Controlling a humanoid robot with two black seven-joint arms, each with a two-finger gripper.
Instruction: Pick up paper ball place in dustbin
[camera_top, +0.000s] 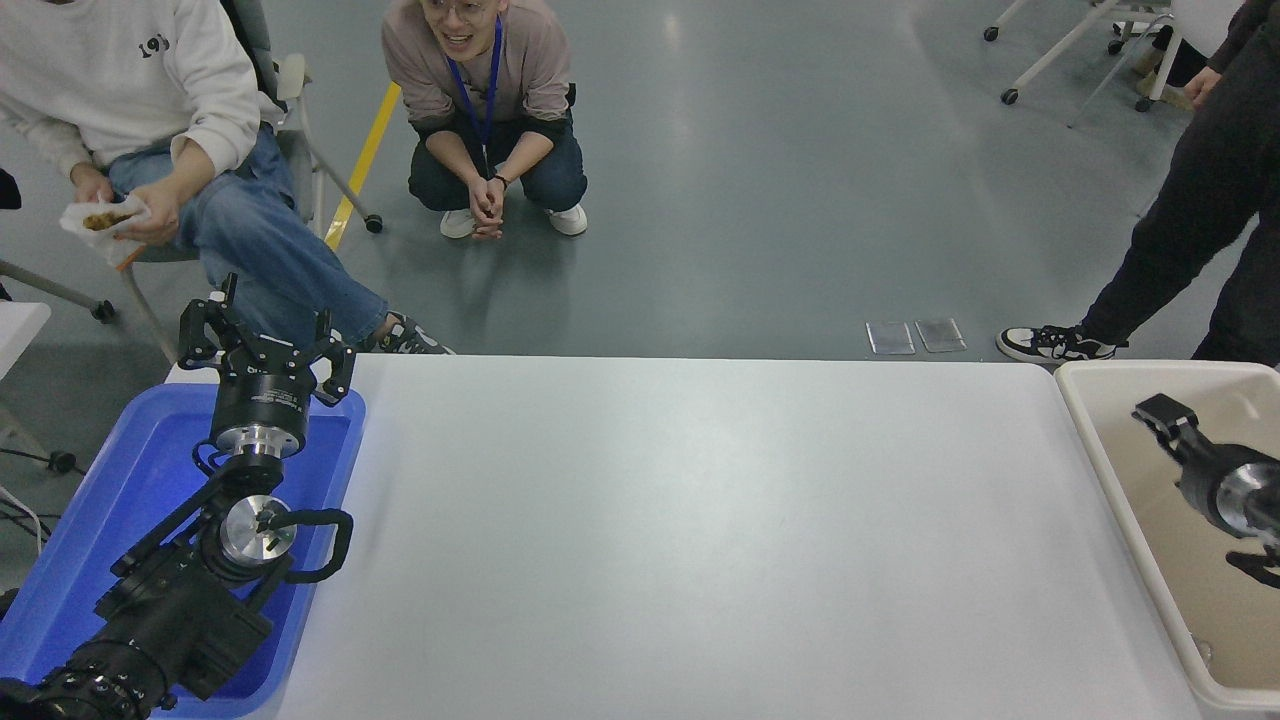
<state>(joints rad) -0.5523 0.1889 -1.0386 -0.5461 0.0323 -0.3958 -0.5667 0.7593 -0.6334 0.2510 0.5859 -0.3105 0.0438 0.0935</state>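
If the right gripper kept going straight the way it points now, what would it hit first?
The right gripper points up and left over the dustbin. Straight on, it would probably meet or pass over the bin's far left rim near the white table corner; its height is unclear.

Right gripper (1160, 412) above the cream dustbin (1085, 430) at table's right end, left gripper (262, 350) parked over blue tray (90, 520), white table (700, 520)

One white table (700, 520) carries one blue tray (90, 540) at its left end, and one cream dustbin (1120, 480) stands beside its right end. Two black grippers show, one over each container. Three people are beyond the table's far edge.
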